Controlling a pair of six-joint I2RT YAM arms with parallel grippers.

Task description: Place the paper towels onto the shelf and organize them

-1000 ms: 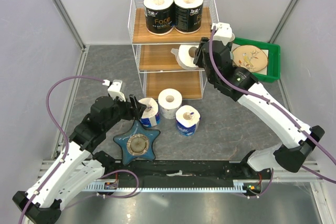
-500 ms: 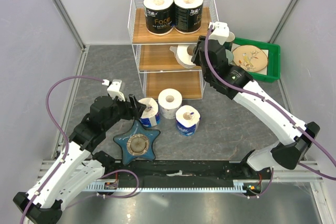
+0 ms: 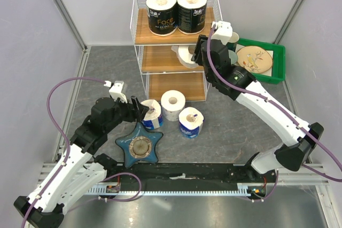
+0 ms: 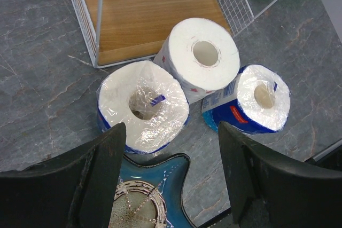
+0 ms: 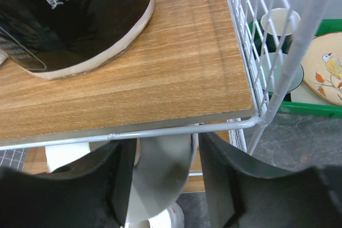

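The shelf (image 3: 141,36) stands at the back with two black-wrapped rolls (image 3: 161,12) on its top tier. My right gripper (image 3: 194,56) is opening around a white-wrapped roll (image 3: 184,55) at the right end of the middle tier. In the right wrist view that roll (image 5: 160,180) sits between my fingers, just under the top tier's edge (image 5: 176,78). My left gripper (image 3: 140,111) is open and empty, just short of a blue-white roll (image 4: 141,105). A white roll (image 4: 200,57) and a second blue-white roll (image 4: 254,105) stand beside it on the floor in front of the bottom tier (image 4: 144,9).
A blue star-shaped dish (image 3: 140,147) lies just below the left gripper and shows in the left wrist view (image 4: 144,196). A green tray (image 3: 278,60) of dishes stands right of the shelf, close behind the right arm. The shelf's wire side (image 5: 251,52) is near the right fingers.
My right gripper has barely moved and has opened wider around the white roll. The left arm and the floor rolls have not moved.
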